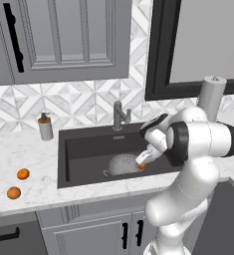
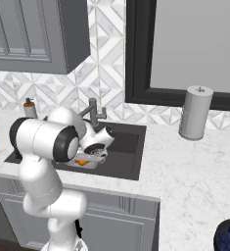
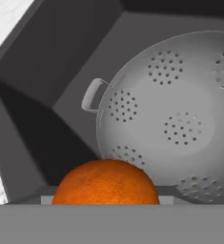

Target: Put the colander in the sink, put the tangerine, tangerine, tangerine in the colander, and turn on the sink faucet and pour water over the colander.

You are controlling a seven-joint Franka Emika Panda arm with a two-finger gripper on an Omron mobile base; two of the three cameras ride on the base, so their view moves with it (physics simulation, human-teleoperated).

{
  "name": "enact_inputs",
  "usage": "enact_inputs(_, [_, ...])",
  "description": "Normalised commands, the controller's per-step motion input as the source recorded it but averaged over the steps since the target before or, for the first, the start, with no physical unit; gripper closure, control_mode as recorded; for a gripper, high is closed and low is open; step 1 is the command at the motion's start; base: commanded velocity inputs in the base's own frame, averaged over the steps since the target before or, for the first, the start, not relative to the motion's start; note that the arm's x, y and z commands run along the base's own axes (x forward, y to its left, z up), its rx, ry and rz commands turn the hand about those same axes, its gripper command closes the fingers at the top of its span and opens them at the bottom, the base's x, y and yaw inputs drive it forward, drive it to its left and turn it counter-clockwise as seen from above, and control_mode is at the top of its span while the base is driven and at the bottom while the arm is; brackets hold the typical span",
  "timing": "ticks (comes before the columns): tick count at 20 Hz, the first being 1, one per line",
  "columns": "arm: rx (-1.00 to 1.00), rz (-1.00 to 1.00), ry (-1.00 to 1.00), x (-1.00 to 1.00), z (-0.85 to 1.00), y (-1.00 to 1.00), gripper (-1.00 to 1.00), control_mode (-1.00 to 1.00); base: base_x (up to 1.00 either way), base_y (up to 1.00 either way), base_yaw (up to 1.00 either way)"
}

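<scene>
We find the tool [image 1: 144, 164] clenched on one tangerine [image 3: 105, 182] just above the colander [image 1: 123, 164], which sits in the sink [image 1: 88, 144]. Two tangerines [image 1: 23, 174] [image 1: 13, 192] lie on the bench [image 1: 19, 159], left.

marble counter [image 1: 19, 154], two tangerines [image 1: 23, 174], soap bottle [image 1: 45, 127]

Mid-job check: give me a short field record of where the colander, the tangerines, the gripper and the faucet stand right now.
colander: in the sink, no fruit inside
held tangerine: in the gripper, over the sink at the colander's rim
other tangerines: two on the counter left of the sink
faucet: no water running
soap bottle: behind the sink's left corner
</scene>
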Motion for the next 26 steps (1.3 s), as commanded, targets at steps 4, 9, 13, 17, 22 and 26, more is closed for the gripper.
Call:
enact_inputs(4, [0.0, 0.0, 0.0, 0.16, -0.16, 0.01, -1.0, -1.0, 0.0, 0.0, 0.0])
enact_inputs(9, [0.0, 0.0, 0.0, 0.19, -0.19, 0.01, -1.0, -1.0, 0.0, 0.0, 0.0])
enact_inputs(13, [0.0, 0.0, 0.0, 0.2, -0.14, 0.0, -1.0, -1.0, 0.0, 0.0, 0.0])
enact_inputs(17, [0.0, 0.0, 0.0, 0.14, -0.01, 0.0, -1.0, -1.0, 0.0, 0.0, 0.0])
enact_inputs(22, [0.0, 0.0, 0.0, -0.02, 0.22, -0.01, -1.0, -1.0, 0.0, 0.0, 0.0])
enact_inputs(26, [0.0, 0.0, -0.08, -0.39, 0.92, -0.31, -1.0, -1.0, 0.0, 0.0, 0.0])
